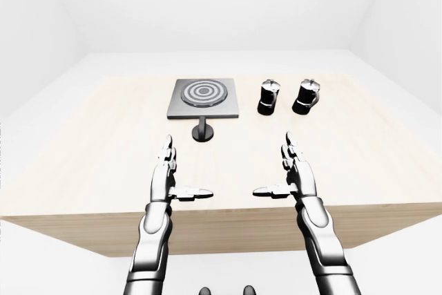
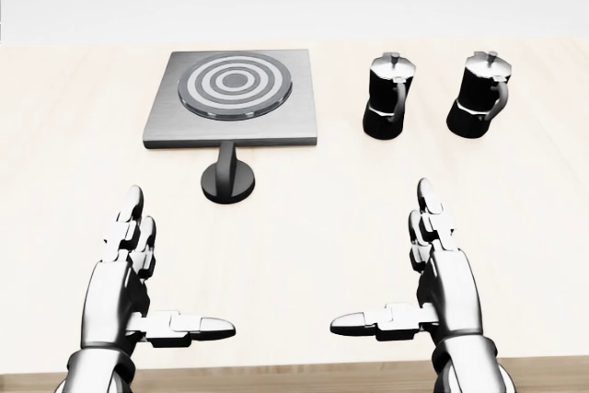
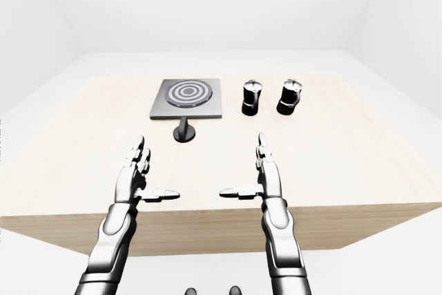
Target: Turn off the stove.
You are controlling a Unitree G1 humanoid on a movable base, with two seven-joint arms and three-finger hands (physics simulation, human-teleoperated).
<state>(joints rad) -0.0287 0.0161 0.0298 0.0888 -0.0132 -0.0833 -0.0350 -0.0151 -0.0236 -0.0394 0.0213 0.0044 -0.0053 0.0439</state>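
A grey square stove (image 2: 235,103) with a ringed burner (image 2: 236,84) lies on the pale wooden table in the upper left of the head view. Its black knob (image 2: 227,178) stands just below the plate's lower edge. My left hand (image 2: 152,287) is open, fingers up and thumb pointing right, well below and left of the knob. My right hand (image 2: 419,278) is open, thumb pointing left, below and right of the knob. Neither hand touches anything. The burner rings look light grey and white.
Two black moka pots (image 2: 387,97) (image 2: 479,95) stand to the right of the stove. The table's near edge (image 1: 221,222) runs just below my wrists. White floor and walls surround the table.
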